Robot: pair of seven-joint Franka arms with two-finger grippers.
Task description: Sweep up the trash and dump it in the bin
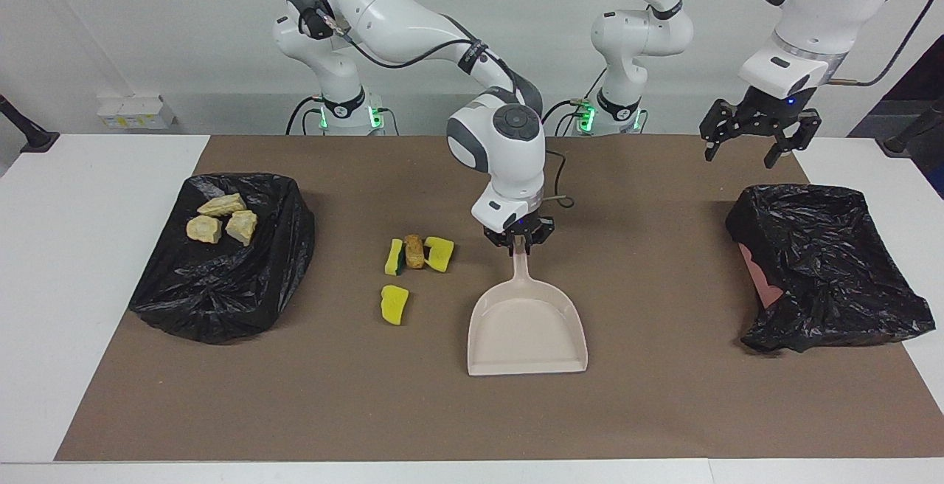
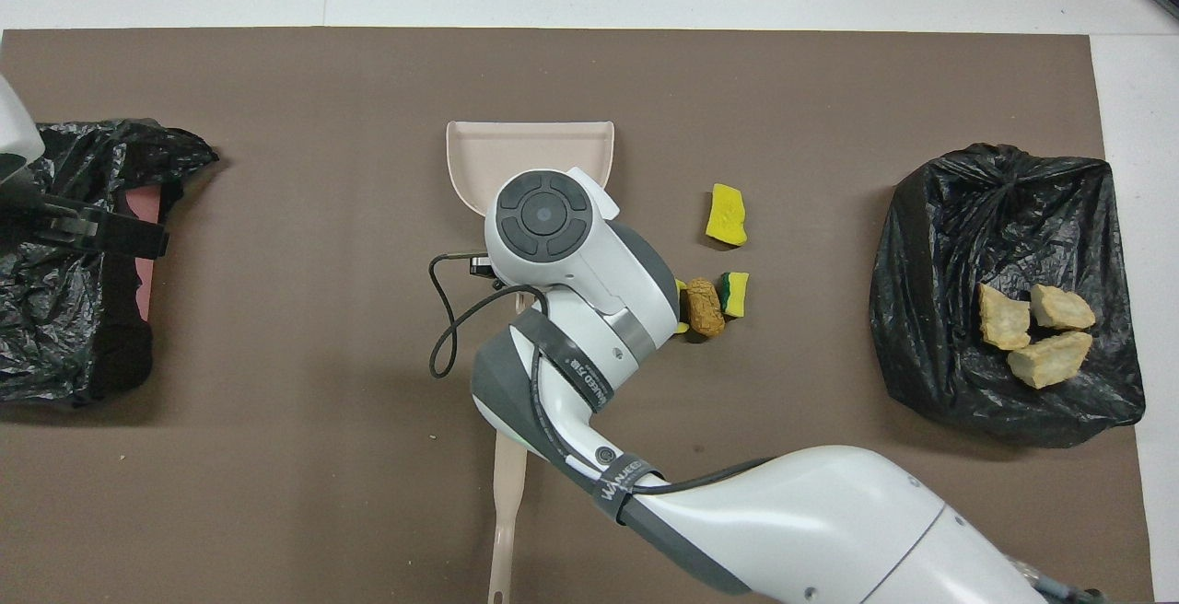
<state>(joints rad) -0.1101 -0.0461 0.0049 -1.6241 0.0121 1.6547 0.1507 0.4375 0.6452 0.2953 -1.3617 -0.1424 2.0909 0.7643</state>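
The right arm's wrist covers much of the beige dustpan (image 2: 530, 148) in the overhead view, leaving only its open lip showing; it also hides all but a sliver of one sponge piece there. From across the bench (image 1: 664, 410) the whole pan shows, held over the brown mat with its handle pointing toward the robots. The right claw (image 1: 518, 246) is clenched on the tip of that handle.

The brush (image 2: 507, 512) is cut off in the overhead view (only its beige handle shows under the right arm) and is blocked by the arm in the facing view.

Trash, counted: three yellow sponge pieces (image 1: 394, 304) and one brown crusty lump (image 1: 414, 251) lie on the mat beside the dustpan, toward the right arm's end. The lump sits between two of the sponges, touching them; the third sponge lies apart, farther from the robots. Three tan bread-like chunks (image 1: 220, 220) rest on top of the black-bagged bin (image 1: 221, 285) at the right arm's end.

A second black-bagged bin (image 1: 826, 263) stands at the left arm's end. The left claw (image 1: 759, 137) hangs released over its nearer edge, waiting.
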